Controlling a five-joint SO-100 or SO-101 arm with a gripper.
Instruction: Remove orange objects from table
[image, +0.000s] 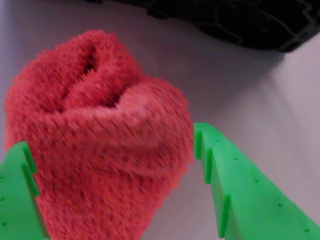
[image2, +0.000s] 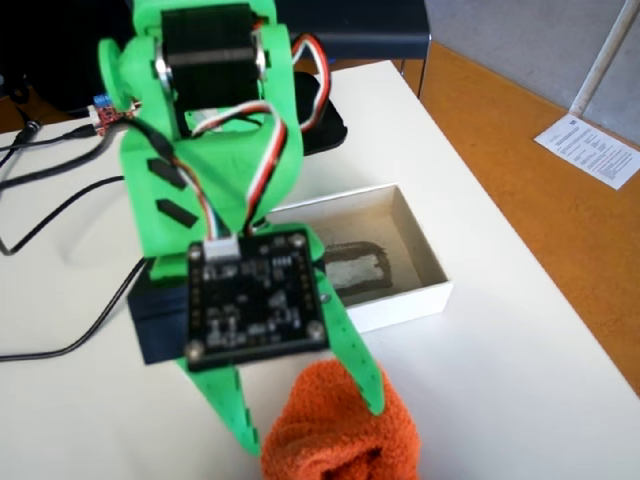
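Though empty, white box (image2: 420, 262) near bundle (image2: 340, 425)

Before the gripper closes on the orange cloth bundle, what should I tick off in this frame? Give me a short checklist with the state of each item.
1. Jaws open: ok. The gripper has its green fingers spread apart in the wrist view.
2. Bundle between the fingers: ok. The orange cloth bundle fills the gap, one finger on each side.
3. Fingers touching the cloth: cannot tell; they sit right at its edges.
4. Bundle resting on the table: ok, in the fixed view.
5. White box apart from the bundle: ok. It lies behind the gripper, not touching the cloth.
6. Fingertips low enough for a grip: cannot tell; the height of the tips is unclear.
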